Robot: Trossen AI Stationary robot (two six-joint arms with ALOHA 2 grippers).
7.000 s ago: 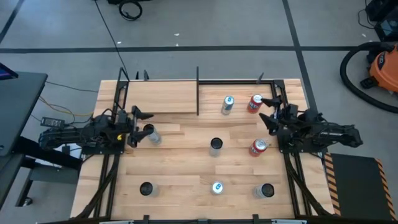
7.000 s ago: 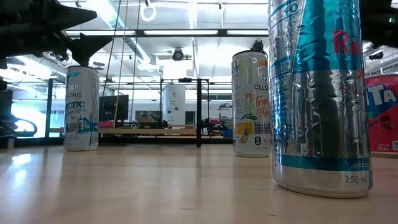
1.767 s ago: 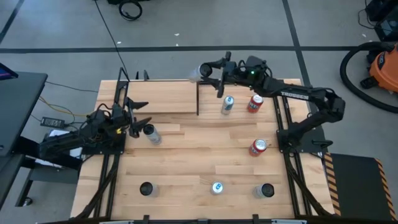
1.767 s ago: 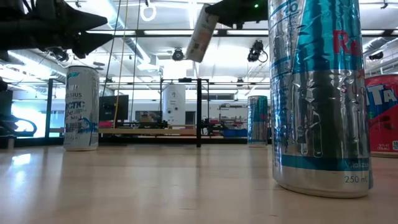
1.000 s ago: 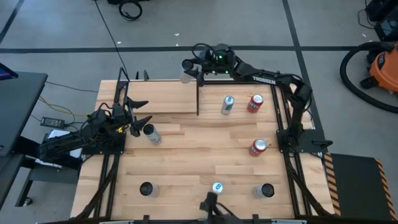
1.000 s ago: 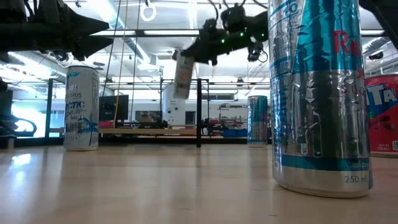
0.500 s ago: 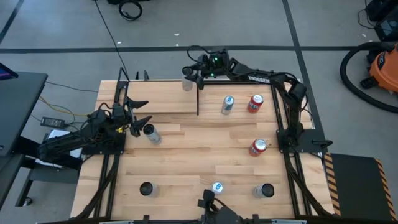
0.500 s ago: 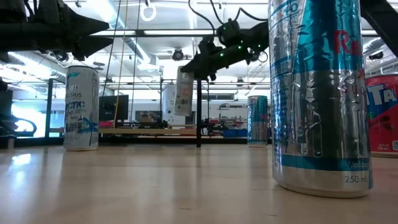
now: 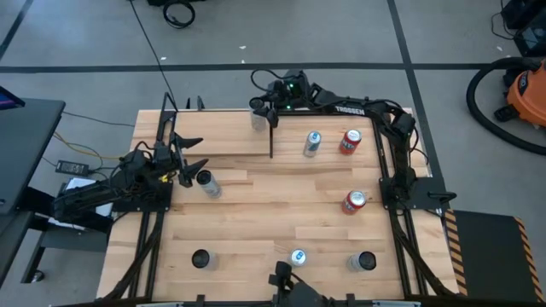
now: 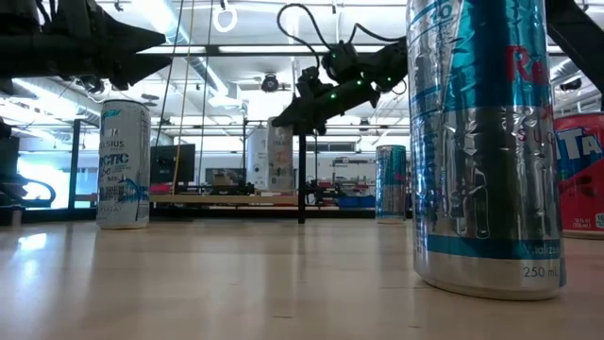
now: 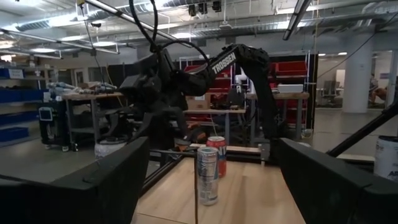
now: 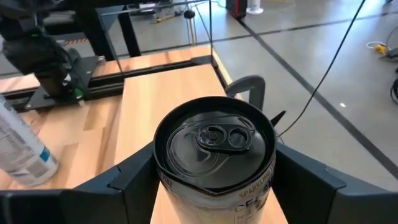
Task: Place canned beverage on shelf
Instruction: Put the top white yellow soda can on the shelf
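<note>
The canned beverage (image 12: 214, 146), a pale can with a dark top, stands upright in my right gripper (image 9: 262, 112), which is shut on it over the far right corner of the shelf (image 9: 217, 134). In the low view the can (image 10: 279, 156) has its bottom at or just above the shelf panel (image 10: 217, 197); whether it touches, I cannot tell. My left gripper (image 9: 191, 158) waits open at the table's left side, next to a silver can (image 9: 207, 183). My right gripper pinches the can's side wall just under the top rim (image 12: 163, 177) between its two fingers (image 12: 134, 183), one on each side. The fingers come from the table's right, slanting slightly down. The can stays upright below the fingers over the shelf.
A black upright post (image 9: 271, 128) stands at the shelf's right edge, close to the held can. Right of it stand a blue-silver can (image 9: 312, 143) and a red can (image 9: 350, 141). Another red can (image 9: 354, 202) and several cans along the near edge (image 9: 297, 257) stand farther off.
My right gripper has come down toward the shelf with the can. The can hung tilted about two seconds ago and now stands upright, much lower, close to the shelf panel. The gripper has tipped forward while sinking.
</note>
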